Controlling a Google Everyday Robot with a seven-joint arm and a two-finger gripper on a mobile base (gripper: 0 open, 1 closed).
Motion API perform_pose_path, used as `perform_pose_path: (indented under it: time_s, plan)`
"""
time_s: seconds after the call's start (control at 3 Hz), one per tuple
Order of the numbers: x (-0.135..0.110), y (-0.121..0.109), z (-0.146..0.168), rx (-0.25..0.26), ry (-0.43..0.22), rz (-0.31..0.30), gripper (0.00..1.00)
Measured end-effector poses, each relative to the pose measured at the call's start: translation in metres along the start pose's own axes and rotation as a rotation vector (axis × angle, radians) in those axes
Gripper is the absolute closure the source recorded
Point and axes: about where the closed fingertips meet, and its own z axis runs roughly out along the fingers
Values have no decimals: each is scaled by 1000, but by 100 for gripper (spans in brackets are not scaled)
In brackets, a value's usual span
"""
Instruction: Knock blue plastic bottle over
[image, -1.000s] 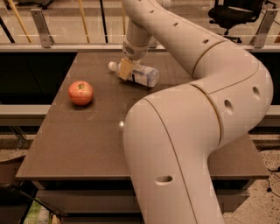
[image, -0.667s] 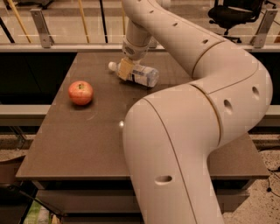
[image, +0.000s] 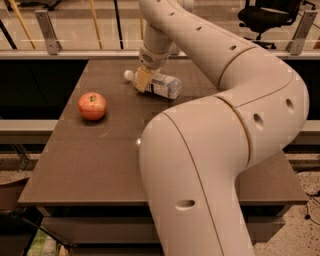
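Gripper (image: 143, 79) at the far end of the table (image: 90, 165), reached down from the arm (image: 240, 75) that fills the near right of the view. The tan end of the gripper sits at the neck of the bottle (image: 165, 86); whether the jaws are spread, closed or pinching the bottle cannot be told.

The bottle lies on its side on the tabletop, directly at the jaws. Its white cap (image: 129, 75) projects to the left of them as seen here, and its labelled body extends to their right. Judged from this pose, the knock-over step looks complete, since the bottle is no longer upright.

The next move probably calls for lifting the gripper clear without dragging or rolling the bottle, which as a round body on a smooth top may roll easily.

An apple (image: 92, 105) stands well apart from the jaws, nearer the camera and to their left.

The surface is a plain, dark brown matte top. Beyond the jaws runs a railing (image: 45, 30) with metal posts, and an office chair (image: 270, 15) stands behind it at the upper right. Speckled floor shows at the lower corners.
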Motion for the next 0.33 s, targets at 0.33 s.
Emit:
perform_pose_path:
  time_s: [0.33]
  plan:
    - [0, 1, 3, -3, 4, -1, 0]
